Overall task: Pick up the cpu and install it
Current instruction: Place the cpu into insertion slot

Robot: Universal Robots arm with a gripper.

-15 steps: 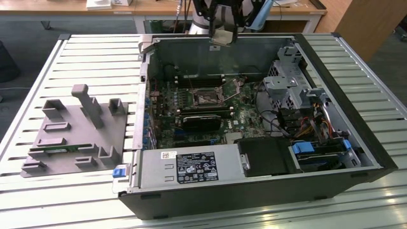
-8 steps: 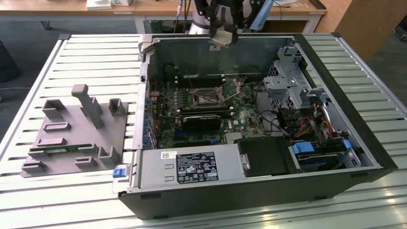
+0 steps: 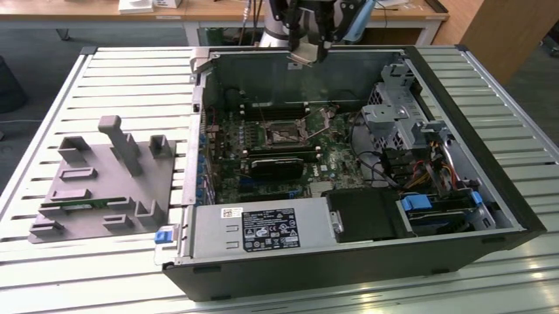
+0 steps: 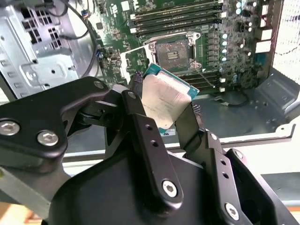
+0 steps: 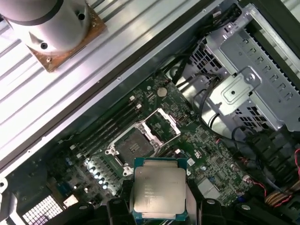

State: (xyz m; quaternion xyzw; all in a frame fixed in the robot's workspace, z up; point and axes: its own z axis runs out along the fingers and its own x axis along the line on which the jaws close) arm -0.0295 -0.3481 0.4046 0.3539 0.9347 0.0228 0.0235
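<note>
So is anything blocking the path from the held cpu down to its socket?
Nothing visible does. The cpu, clamped in the jaws, hangs above the motherboard, and the socket lies uncovered beneath it.

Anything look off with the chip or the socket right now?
Nothing stands out. The cpu is clamped by two edges between the jaws, its top plate undented, and the motherboard socket lies open and empty.

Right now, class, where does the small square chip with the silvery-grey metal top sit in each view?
Exterior view: silvery-grey square cpu in the gripper, above the open black case's far wall.
Second wrist view: cpu gripped, before the green motherboard.
First wrist view: cpu gripped, over that motherboard.
Shared landmark: the empty metal-framed socket.
</note>
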